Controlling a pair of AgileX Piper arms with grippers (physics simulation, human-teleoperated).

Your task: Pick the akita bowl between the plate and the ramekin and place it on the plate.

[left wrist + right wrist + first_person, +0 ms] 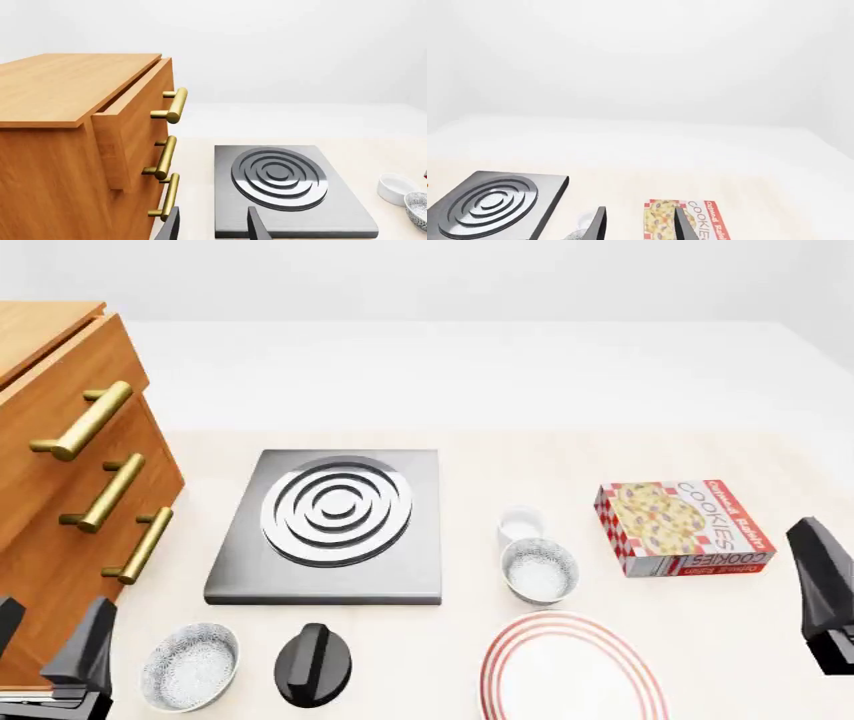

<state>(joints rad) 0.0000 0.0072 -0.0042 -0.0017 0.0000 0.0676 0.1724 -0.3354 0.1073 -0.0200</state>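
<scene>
Speckled white inside and light outside, the akita bowl [539,570] sits just beyond the plate [571,668], touching or nearly touching its red-ringed rim, with the ramekin [521,526] right behind it on the far side. A box of cookies [683,527] lies to the right of the bowl, and a grey burner plate [334,523] with raised rings lies to its left. Well left of the plate rest a black knob [315,664] and a second speckled bowl [191,666], by a wooden drawer cabinet [67,500]. The left gripper [54,650] and right gripper [825,595] hang apart from everything, jaws spread and holding nothing.
</scene>
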